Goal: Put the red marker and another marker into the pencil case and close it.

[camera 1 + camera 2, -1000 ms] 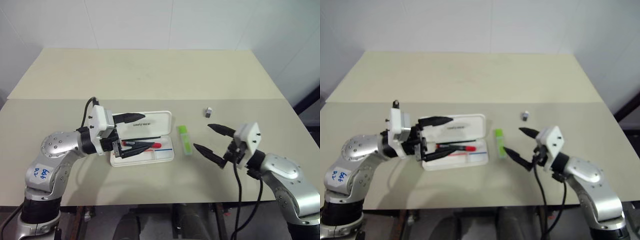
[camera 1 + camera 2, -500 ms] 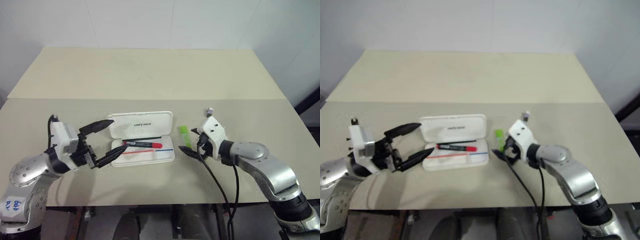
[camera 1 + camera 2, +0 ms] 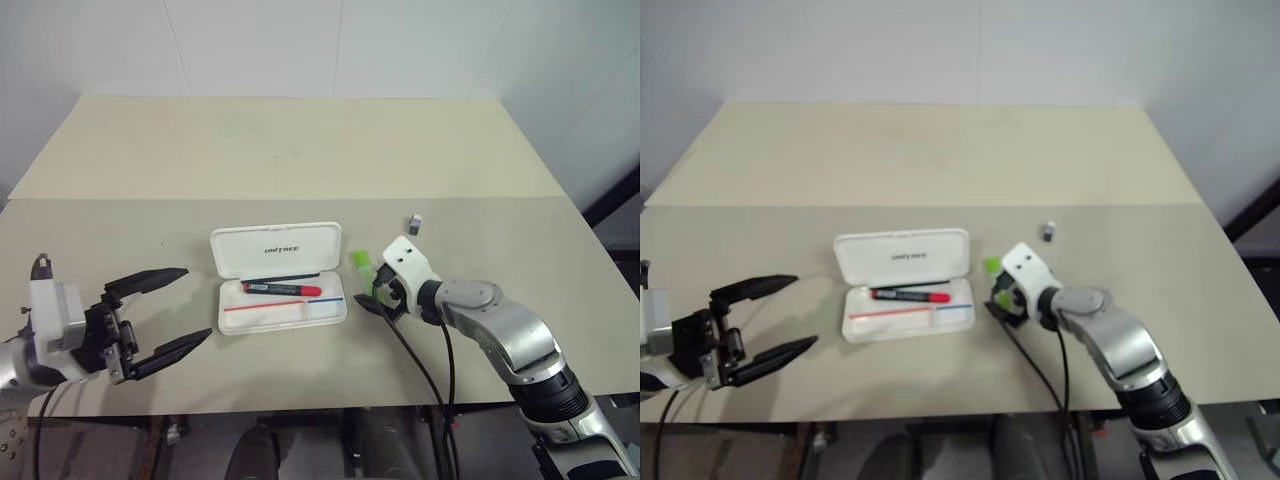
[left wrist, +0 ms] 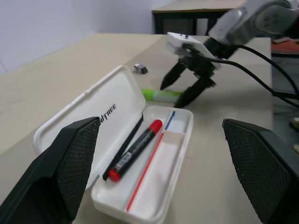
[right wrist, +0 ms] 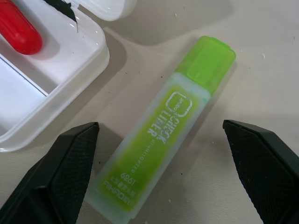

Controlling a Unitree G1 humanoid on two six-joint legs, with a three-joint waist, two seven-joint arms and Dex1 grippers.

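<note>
Here the right claw (image 5: 159,172) tilts down — fingers astride the green highlighter (image 5: 166,126).

Both arms are silver-grey metal with black joint bands. Each wrist carries a white boxy housing, from which two black, textured, tapering fingers rise. A black cable loops from the right wrist.

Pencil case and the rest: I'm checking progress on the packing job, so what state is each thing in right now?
pencil case: open, lid tilted back, raised off the table.
red marker: capped, lying inside the case.
green highlighter: capped, lying on the table beside the case, not gripped.
left hand: open, holding nothing, off to the case's side.
right hand: open, fingers straddling the highlighter.
small grey block: lying loose on the table.
</note>
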